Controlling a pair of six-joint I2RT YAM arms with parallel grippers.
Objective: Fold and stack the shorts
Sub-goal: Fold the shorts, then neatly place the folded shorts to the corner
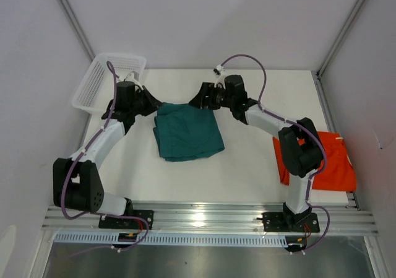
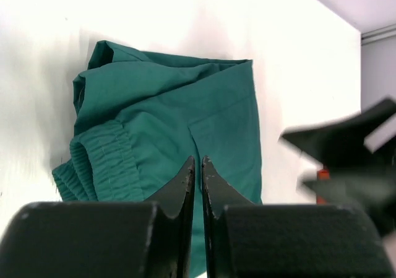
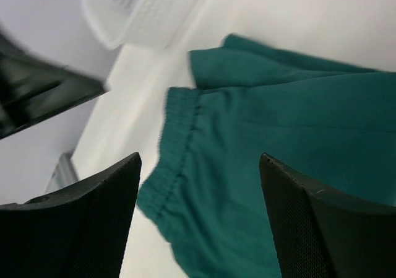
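The dark teal green shorts (image 1: pixel 187 132) lie folded in the middle of the table, elastic waistband toward the left. My left gripper (image 1: pixel 153 104) is shut with nothing visibly held, at the shorts' far left corner; in the left wrist view (image 2: pixel 198 161) the fabric (image 2: pixel 167 123) lies just beyond its tips. My right gripper (image 1: pixel 198 98) is open and empty at the shorts' far right corner, hovering over the fabric (image 3: pixel 176 154) in the right wrist view (image 3: pixel 201 163). The bright orange shorts (image 1: pixel 334 160) lie at the right edge, partly hidden by the right arm.
A white mesh basket (image 1: pixel 105 80) stands at the far left corner, just behind the left gripper; it also shows in the right wrist view (image 3: pixel 142 5). The right arm's elbow (image 1: pixel 300 148) overlaps the orange shorts. A metal rail (image 1: pixel 204 216) runs along the near edge.
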